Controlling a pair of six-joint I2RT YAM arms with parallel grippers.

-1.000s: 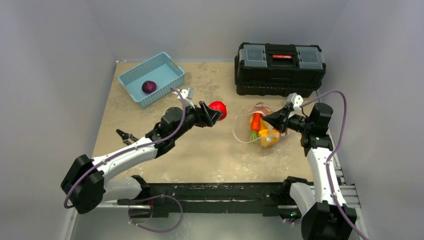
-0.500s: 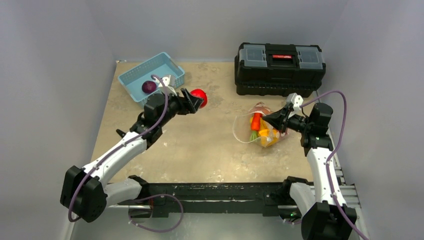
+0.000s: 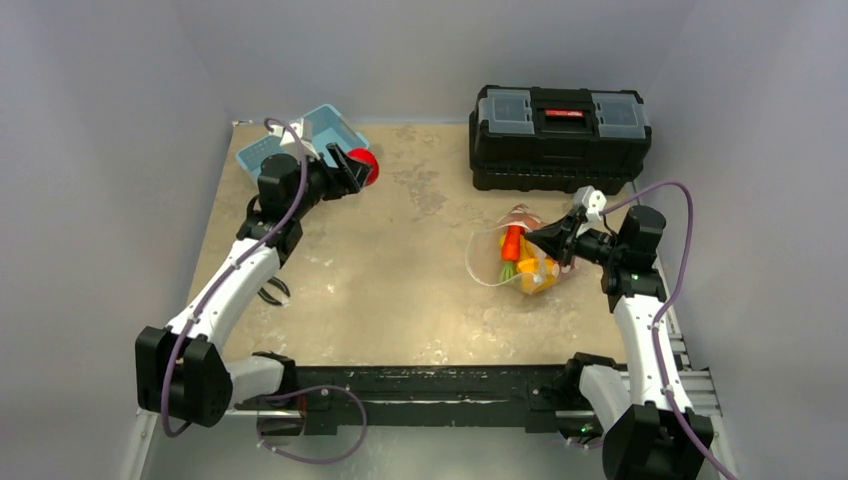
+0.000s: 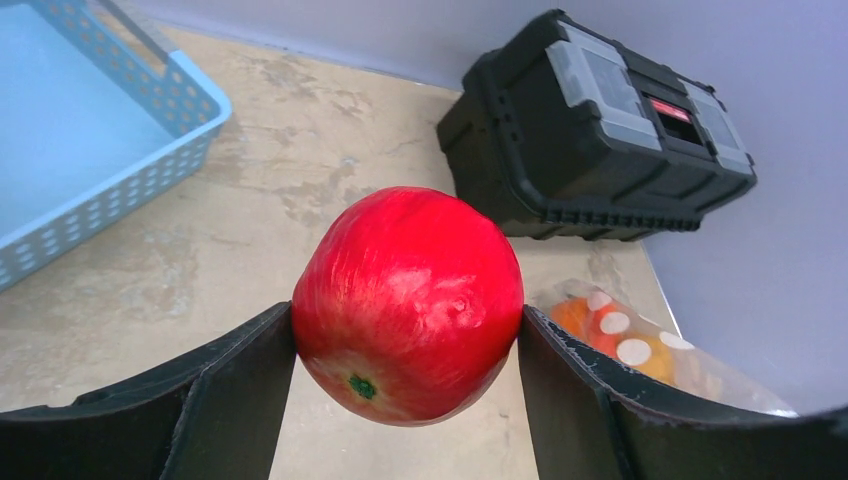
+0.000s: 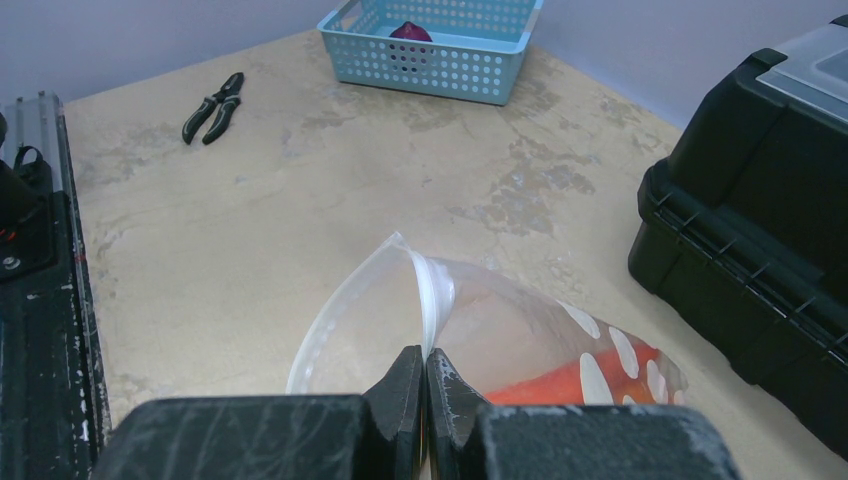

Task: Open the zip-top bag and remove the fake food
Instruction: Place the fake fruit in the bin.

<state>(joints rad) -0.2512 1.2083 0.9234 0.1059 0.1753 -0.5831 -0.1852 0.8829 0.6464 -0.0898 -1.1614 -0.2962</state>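
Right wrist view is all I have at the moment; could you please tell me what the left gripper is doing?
Observer: The left gripper holds a glossy red fruit between its fingers.
Operator: Thank you. Where is it?
Observer: Up in the air, by the right corner of the blue basket.
Operator: And what is inside the bag, please?
Observer: The zip-top bag holds a carrot with a green top, plus yellow pieces.
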